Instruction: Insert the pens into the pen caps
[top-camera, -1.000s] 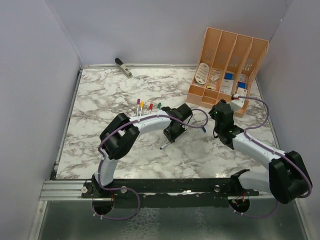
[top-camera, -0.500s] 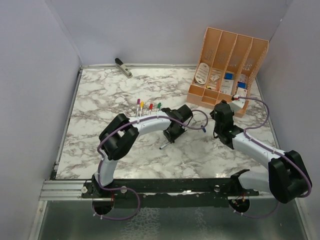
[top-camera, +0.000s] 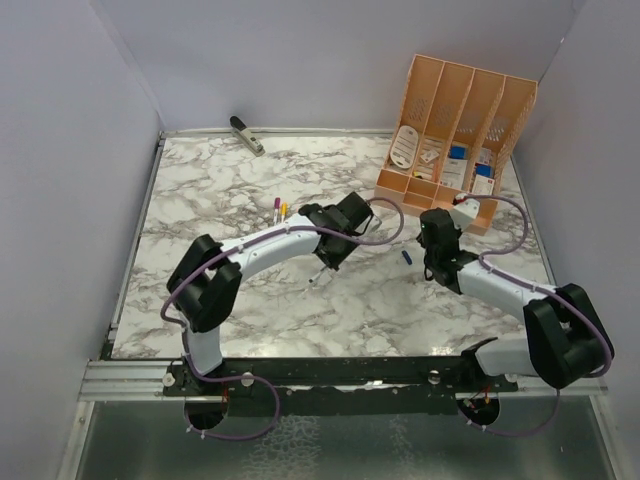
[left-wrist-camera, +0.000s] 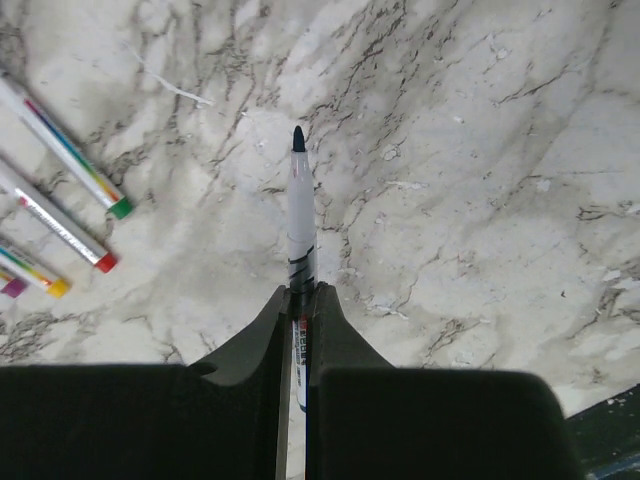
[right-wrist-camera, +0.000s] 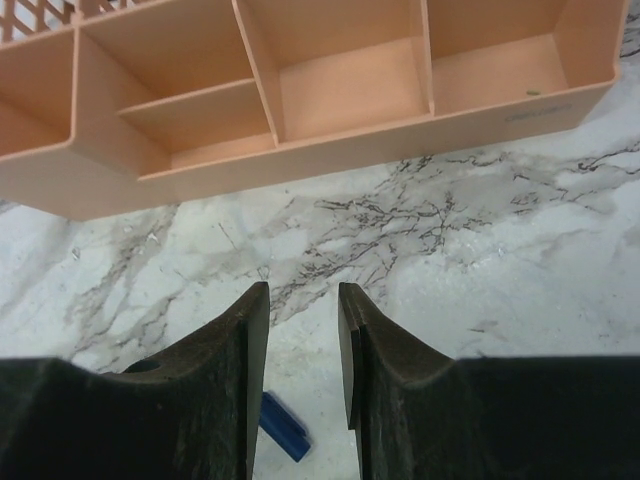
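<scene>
My left gripper (top-camera: 323, 262) (left-wrist-camera: 301, 292) is shut on a thin silver pen (left-wrist-camera: 300, 210) (top-camera: 316, 273). Its bare dark tip points away from the jaws, just above the marble. Four more pens lie side by side to its left, with green (left-wrist-camera: 121, 208), red (left-wrist-camera: 105, 263), yellow (left-wrist-camera: 57, 288) and purple (left-wrist-camera: 12, 288) ends. From above only the purple-ended pen (top-camera: 277, 208) and the yellow-ended pen (top-camera: 284, 210) show past my left arm. A small blue pen cap (top-camera: 406, 257) (right-wrist-camera: 283, 427) lies flat on the table. My right gripper (top-camera: 432, 224) (right-wrist-camera: 303, 300) hangs open and empty just over it, the cap back near its left finger.
An orange desk organizer (top-camera: 455, 130) (right-wrist-camera: 300, 110) with a low front tray stands at the back right, close ahead of my right gripper. A grey-black stapler-like tool (top-camera: 246, 134) lies at the back left edge. Grey walls enclose the marble table (top-camera: 200, 190).
My left arm has swung left and toward the back with the pen, now covering the red and green pens from above. My right gripper has moved slightly lower, near the blue cap.
</scene>
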